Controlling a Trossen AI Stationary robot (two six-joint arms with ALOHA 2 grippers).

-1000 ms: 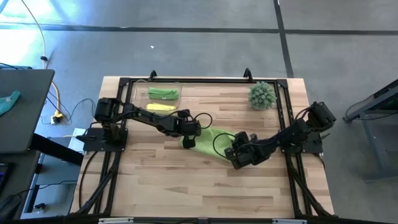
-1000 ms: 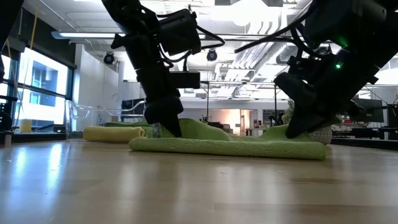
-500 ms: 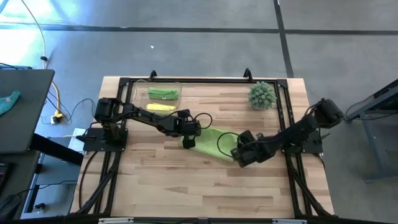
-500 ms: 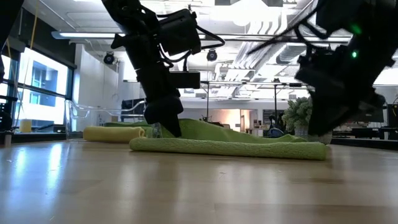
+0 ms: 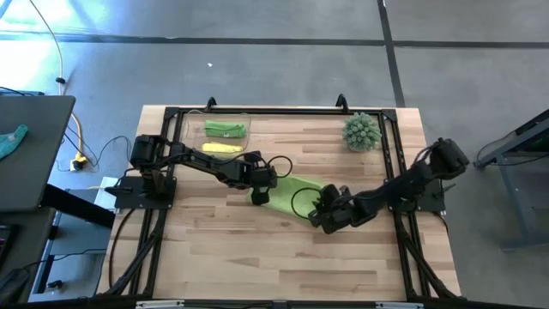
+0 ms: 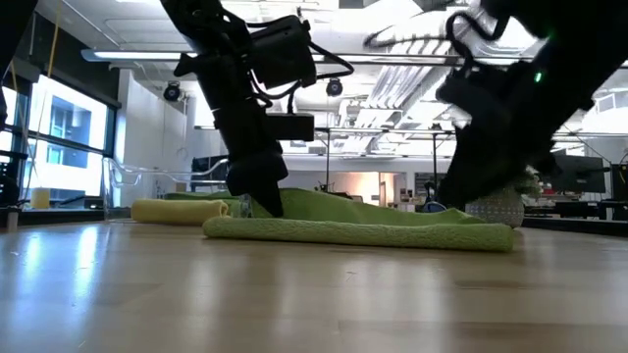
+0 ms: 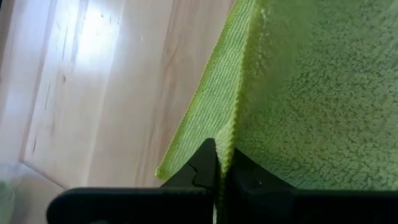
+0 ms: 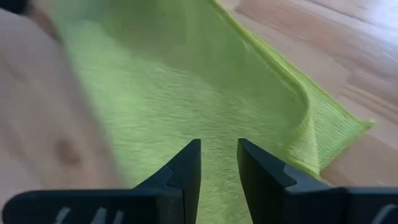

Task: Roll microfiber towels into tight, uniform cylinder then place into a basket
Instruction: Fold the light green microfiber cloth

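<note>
A light green microfiber towel (image 5: 287, 193) lies folded in a long strip on the wooden table (image 5: 257, 257), also seen in the low view (image 6: 363, 233). My left gripper (image 5: 260, 190) is shut on the towel's left end. My right gripper (image 8: 219, 158) stands open just over the towel's right end (image 5: 319, 213), with only cloth showing through its gap; I cannot tell whether it touches. At the far left, a green roll (image 5: 225, 129) lies in the clear basket (image 5: 190, 136). A pale yellow roll (image 5: 221, 148) lies at the basket's near side. My left gripper pinches the towel's raised hemmed edge (image 7: 231, 127) between its two fingers at the towel's left end. The fingers slant down from the table's left. The edge stands up as a ridge in the grip, and the rest of the towel lies on the table.
A spiky round green plant (image 5: 361, 131) stands at the far right of the table. A black frame (image 5: 283, 112) runs around the table's edges. Bare wood stretches across the near half.
My right gripper has swung a little toward the table's right edge and back toward the towel's middle, rising slightly. The towel's right end, humped up under it a second ago, now lies lower and flatter. The left end has stayed put.
</note>
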